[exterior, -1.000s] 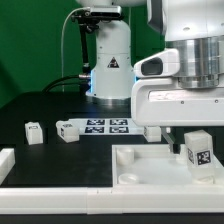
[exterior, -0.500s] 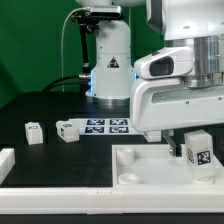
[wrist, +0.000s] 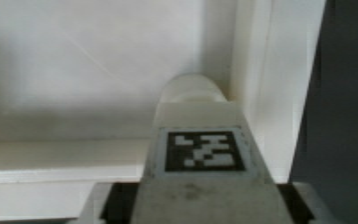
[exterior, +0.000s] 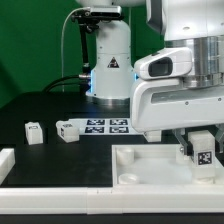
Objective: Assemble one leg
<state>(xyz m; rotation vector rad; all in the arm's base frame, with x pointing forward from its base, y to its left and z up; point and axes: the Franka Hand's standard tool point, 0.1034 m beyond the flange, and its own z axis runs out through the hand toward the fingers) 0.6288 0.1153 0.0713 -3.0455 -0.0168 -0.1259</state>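
Jaws clamp the leg point(exterior: 201, 152) from both sides, near a corner of the plate point(exterior: 135, 158).

My hand point(wrist: 204, 203) grips the leg point(wrist: 197, 105) between its 2 fingers point(wrist: 119, 205), its tag point(wrist: 202, 150) facing the camera. The leg's end is on a round socket of the white plate point(wrist: 78, 70), just beside its raised rim point(wrist: 252, 50). Beyond the rim is dark table point(wrist: 348, 100).

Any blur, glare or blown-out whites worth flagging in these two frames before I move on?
Exterior view: green backdrop; the arm housing and the plate are nearly blown out; tags on the marker board are soft. Wrist view: soft throughout; the tag on the leg is blocky but readable as a pattern; the plate's whites are low in contrast.
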